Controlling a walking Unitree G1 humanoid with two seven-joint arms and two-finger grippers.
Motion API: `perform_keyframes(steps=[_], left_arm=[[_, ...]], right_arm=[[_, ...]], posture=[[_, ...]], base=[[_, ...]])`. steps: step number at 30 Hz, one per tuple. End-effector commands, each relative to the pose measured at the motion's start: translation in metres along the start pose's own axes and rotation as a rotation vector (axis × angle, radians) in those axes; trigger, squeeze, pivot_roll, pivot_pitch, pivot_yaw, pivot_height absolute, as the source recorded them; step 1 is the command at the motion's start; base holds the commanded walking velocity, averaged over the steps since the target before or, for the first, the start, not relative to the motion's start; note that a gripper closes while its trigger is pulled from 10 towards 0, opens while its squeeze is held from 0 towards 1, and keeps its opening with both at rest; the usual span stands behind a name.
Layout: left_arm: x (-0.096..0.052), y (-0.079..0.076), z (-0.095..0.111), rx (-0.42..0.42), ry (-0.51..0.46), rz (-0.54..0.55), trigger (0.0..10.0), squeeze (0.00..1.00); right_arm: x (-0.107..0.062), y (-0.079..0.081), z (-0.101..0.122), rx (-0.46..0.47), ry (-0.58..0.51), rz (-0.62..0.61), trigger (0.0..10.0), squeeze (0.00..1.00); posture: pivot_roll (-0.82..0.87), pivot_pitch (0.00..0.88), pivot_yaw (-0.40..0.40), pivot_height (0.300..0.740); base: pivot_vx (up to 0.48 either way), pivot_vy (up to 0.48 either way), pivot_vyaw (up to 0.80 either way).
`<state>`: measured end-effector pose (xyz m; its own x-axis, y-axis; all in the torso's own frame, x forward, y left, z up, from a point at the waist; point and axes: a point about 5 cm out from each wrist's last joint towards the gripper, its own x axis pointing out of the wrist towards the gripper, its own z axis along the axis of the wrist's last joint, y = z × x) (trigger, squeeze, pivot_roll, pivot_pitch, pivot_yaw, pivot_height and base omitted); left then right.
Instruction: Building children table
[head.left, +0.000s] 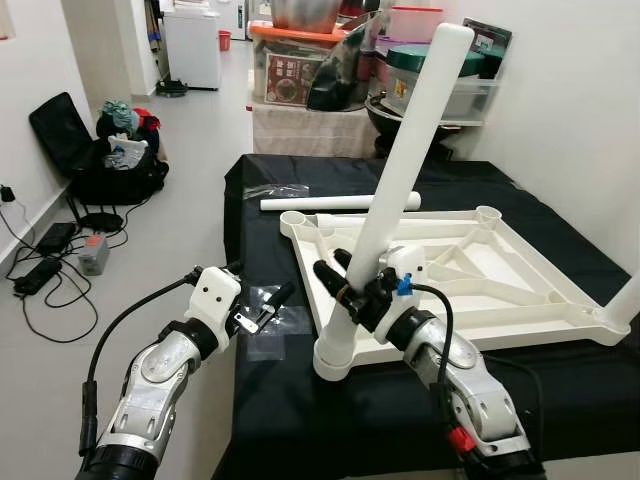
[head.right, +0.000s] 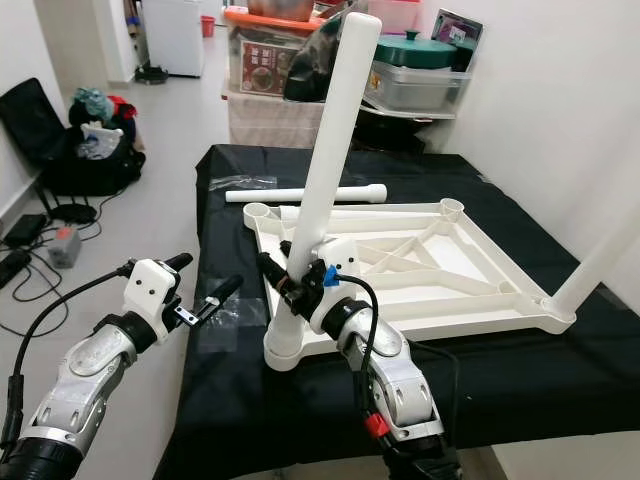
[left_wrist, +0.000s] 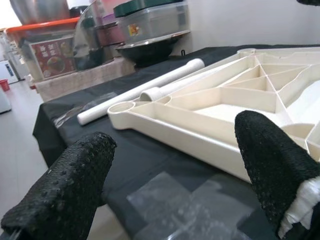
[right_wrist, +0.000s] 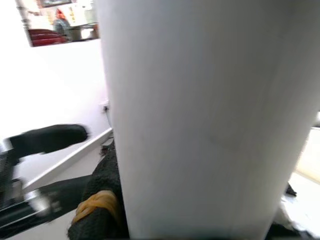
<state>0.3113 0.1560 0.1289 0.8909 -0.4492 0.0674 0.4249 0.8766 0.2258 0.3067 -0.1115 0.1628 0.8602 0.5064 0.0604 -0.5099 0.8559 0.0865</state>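
A white plastic tabletop (head.left: 470, 275) lies upside down on a black-covered table (head.left: 270, 420). A long white leg (head.left: 405, 170) stands tilted in the near left corner socket (head.left: 335, 355). My right gripper (head.left: 345, 285) is shut on this leg low down; the tube also looms close in the right wrist view (right_wrist: 210, 115). Another leg (head.left: 625, 300) stands in the right corner. A loose white leg (head.left: 340, 202) lies on the cloth behind the tabletop. My left gripper (head.left: 258, 295) hovers open at the table's left edge, over clear plastic wrap (head.left: 265, 330).
A far corner socket (left_wrist: 122, 107) of the tabletop stands empty. Storage boxes and pots (head.left: 400, 60) crowd the back. A black bag with clothes (head.left: 110, 150) and cables (head.left: 50, 270) lie on the floor at left. A white wall (head.left: 580, 90) runs along the right.
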Motion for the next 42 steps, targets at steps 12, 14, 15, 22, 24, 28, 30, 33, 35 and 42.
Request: perform_keyframes(steps=[12, 14, 15, 22, 24, 28, 30, 33, 35, 42], left_arm=[[0.004, 0.001, 0.001, 0.002, 0.0, -0.009, 10.0, 0.0], [0.006, 0.0, 0.002, 0.002, -0.002, -0.011, 10.0, 0.0], [0.006, 0.0, 0.002, 0.002, -0.002, -0.011, 10.0, 0.0], [0.004, 0.001, 0.001, 0.003, -0.001, -0.015, 10.0, 0.0], [0.004, 0.001, 0.0, 0.003, 0.001, -0.015, 10.0, 0.0], [0.006, -0.001, 0.001, 0.003, -0.001, -0.02, 10.0, 0.0], [0.008, -0.002, 0.002, 0.001, -0.004, -0.022, 10.0, 0.0], [0.006, -0.002, 0.002, -0.001, -0.007, -0.02, 10.0, 0.0], [0.004, -0.002, 0.001, -0.001, -0.004, -0.017, 10.0, 0.0], [0.001, -0.001, 0.0, -0.001, 0.002, -0.011, 10.0, 0.0]], right_arm=[[-0.023, -0.037, -0.06, 0.016, 0.359, -0.378, 10.0, 0.0], [-0.023, -0.036, -0.062, 0.007, 0.372, -0.381, 10.0, 0.0], [-0.023, -0.036, -0.062, 0.007, 0.372, -0.381, 10.0, 0.0], [-0.012, -0.019, -0.04, 0.063, 0.193, -0.192, 10.0, 0.0], [-0.011, -0.01, -0.03, 0.065, 0.121, -0.068, 10.0, 0.0], [-0.018, 0.0, -0.016, 0.048, 0.056, 0.165, 10.0, 0.0], [-0.023, 0.002, -0.012, 0.047, 0.043, 0.256, 10.0, 0.0], [-0.025, 0.003, -0.008, 0.058, 0.035, 0.322, 10.0, 0.0], [-0.025, 0.003, -0.007, 0.054, 0.039, 0.354, 10.0, 0.0], [-0.019, 0.002, -0.007, 0.038, 0.06, 0.39, 10.0, 0.0]], posture=[[0.04, 0.0, -0.089, 0.74], [0.04, 0.0, -0.087, 0.74], [0.04, 0.0, -0.087, 0.74], [0.04, 0.0, -0.086, 0.74], [0.04, 0.0, -0.081, 0.74], [0.04, 0.0, -0.085, 0.74], [0.04, 0.0, -0.09, 0.74], [0.05, 0.0, -0.096, 0.74], [0.06, 0.0, -0.099, 0.74], [0.06, 0.0, -0.107, 0.74]], base=[[0.0, 0.0, 0.0], [0.0, 0.0, 0.0], [0.0, 0.0, 0.0], [0.0, 0.0, 0.0], [0.0, 0.0, 0.0], [0.0, 0.0, 0.0], [0.0, 0.0, 0.0], [0.0, 0.0, 0.0], [0.0, 0.0, 0.0], [0.0, 0.0, 0.0]])
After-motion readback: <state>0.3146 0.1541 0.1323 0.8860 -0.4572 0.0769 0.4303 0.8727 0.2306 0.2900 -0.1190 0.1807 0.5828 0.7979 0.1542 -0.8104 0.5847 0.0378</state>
